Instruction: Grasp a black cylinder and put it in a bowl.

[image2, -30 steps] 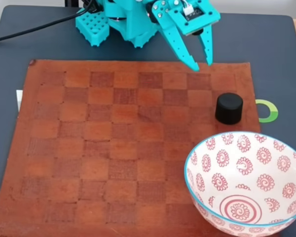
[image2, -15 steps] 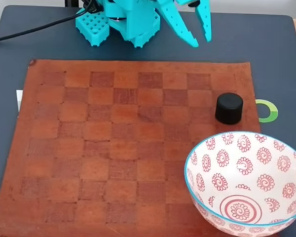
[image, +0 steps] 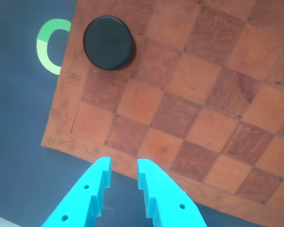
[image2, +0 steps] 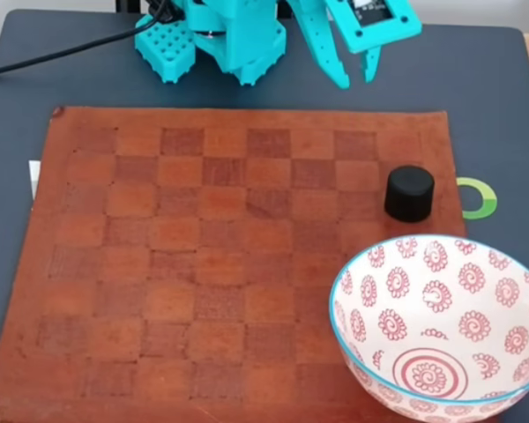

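The pincer [image2: 356, 77], jaws slightly apart and empty, has been turned toward the black cylinder [image2: 410, 193]; grasping is not yet begun.

One cylinder [image2: 410, 193] stands on the board, ahead of the gripper [image2: 355, 81] in the fixed view; the wrist view shows the same single cylinder [image: 108, 42] up ahead and to the left of the fingertips. One bowl [image2: 441, 324] sits beyond the cylinder, farther from the gripper. One chessboard [image2: 203, 264] lies under both, its edge just in front of the fingertips in the wrist view [image: 189, 94]. One green ring [image2: 479, 197] lies on the table beside the cylinder, off the board; the wrist view shows it [image: 47, 49] left of the cylinder. One gripper [image: 122, 165] has two teal fingers.
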